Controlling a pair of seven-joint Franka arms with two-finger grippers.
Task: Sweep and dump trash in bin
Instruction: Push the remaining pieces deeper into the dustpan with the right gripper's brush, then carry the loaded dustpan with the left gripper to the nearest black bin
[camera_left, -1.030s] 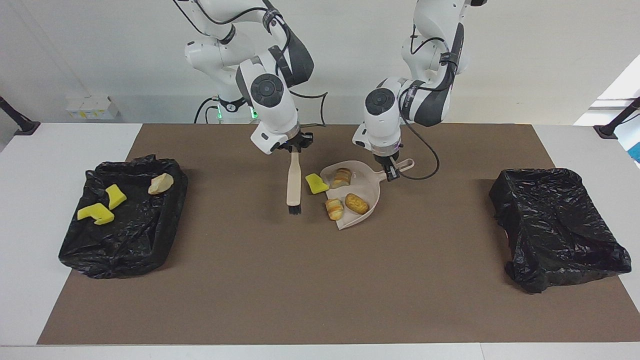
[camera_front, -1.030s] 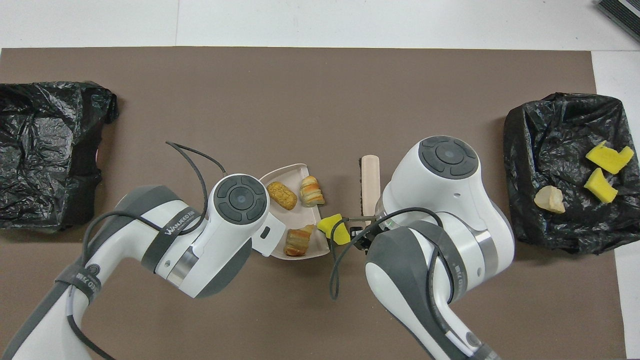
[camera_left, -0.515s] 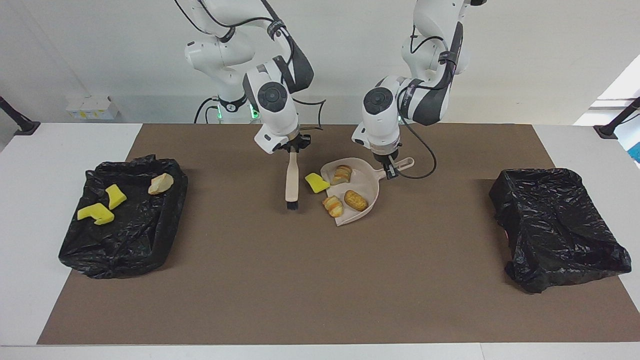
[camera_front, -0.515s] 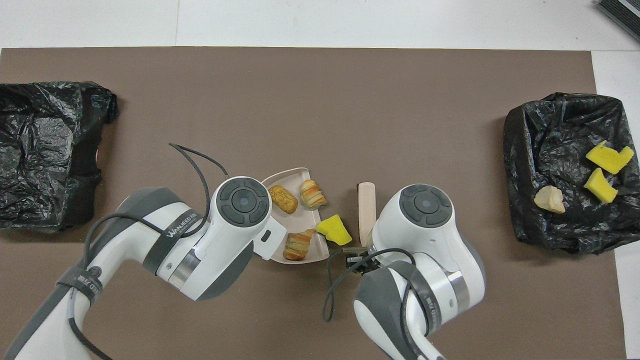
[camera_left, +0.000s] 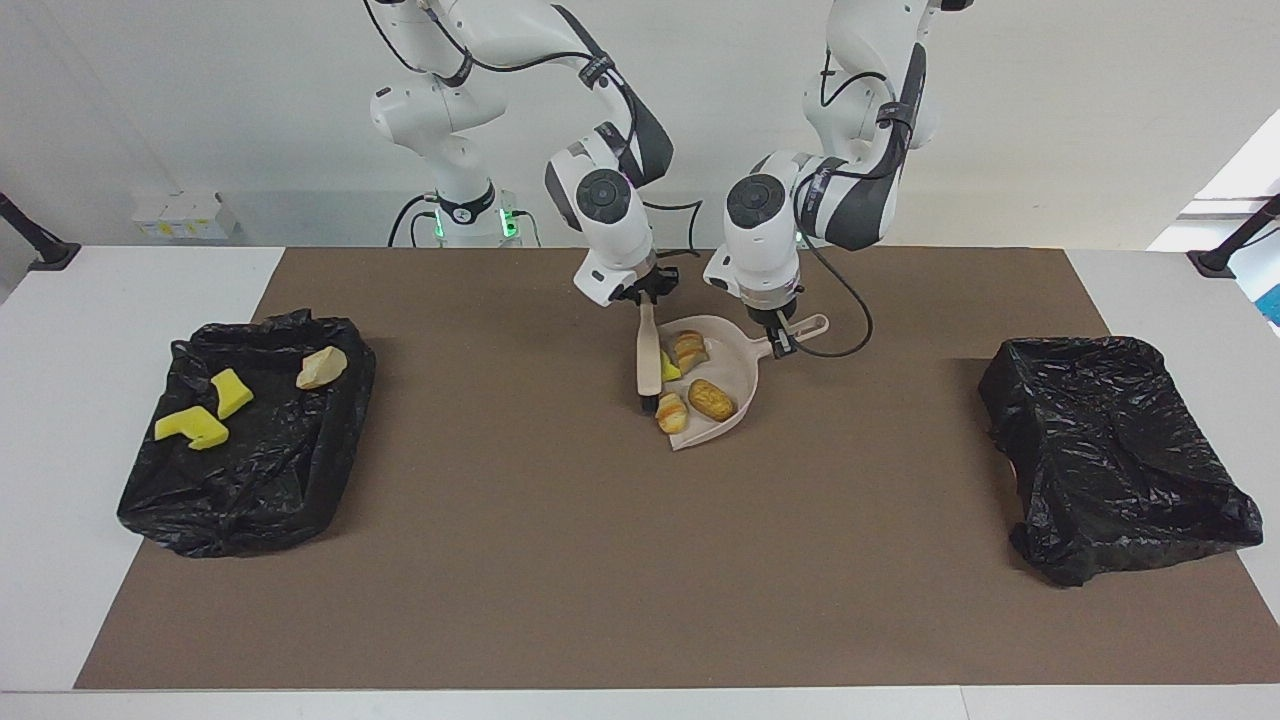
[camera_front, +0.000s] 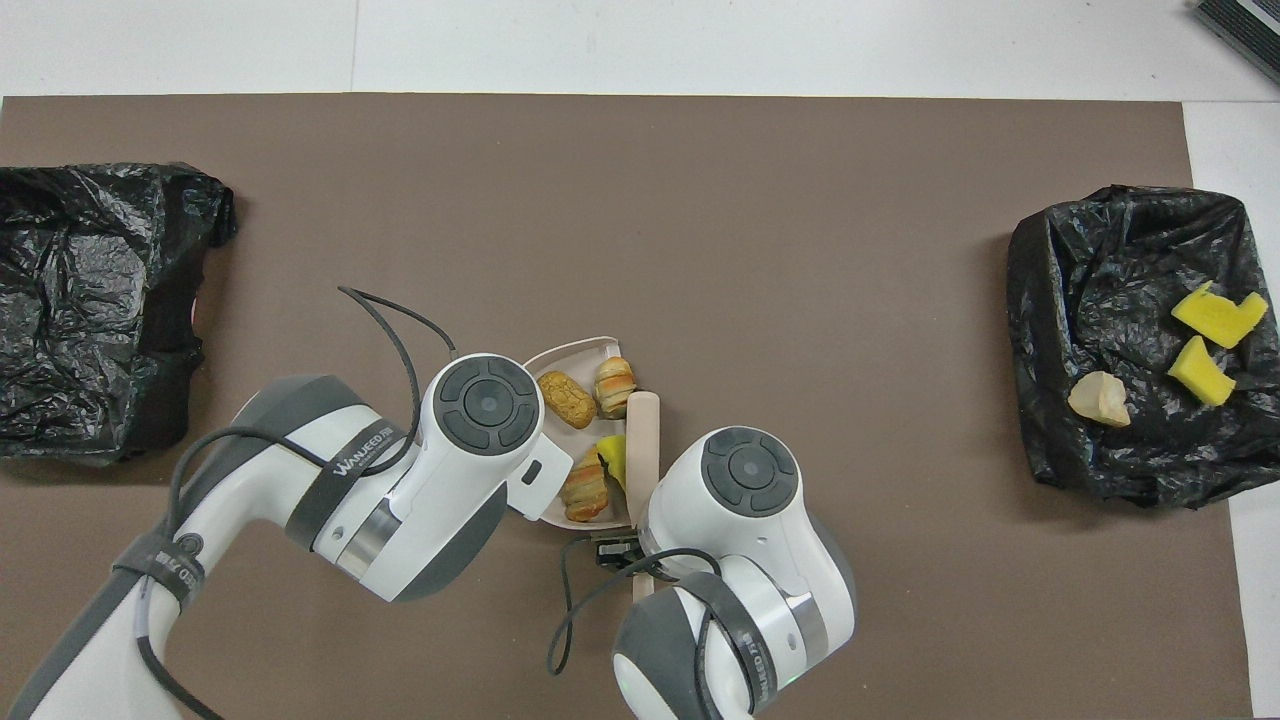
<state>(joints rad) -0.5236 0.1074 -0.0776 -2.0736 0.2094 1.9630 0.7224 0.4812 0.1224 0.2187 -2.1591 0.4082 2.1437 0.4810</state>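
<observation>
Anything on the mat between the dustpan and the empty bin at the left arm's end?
No. Between the dustpan and that bin the brown mat is bare, shown in both views.

White flat-topped bench (camera_left: 90, 300), most of it covered by a large brown rectangular mat (camera_left: 600, 560) with white margins showing at both ends and along the edge farthest from the robots. Plain white wall (camera_left: 1050, 120) above the bench. Small white box-like fitting (camera_left: 185, 213) low on the wall toward the right arm's end. Black angled struts (camera_left: 35, 240) at both bench corners by the wall. Bright daylight patch (camera_left: 1240, 180) at the left arm's end. Even, soft lighting.
</observation>
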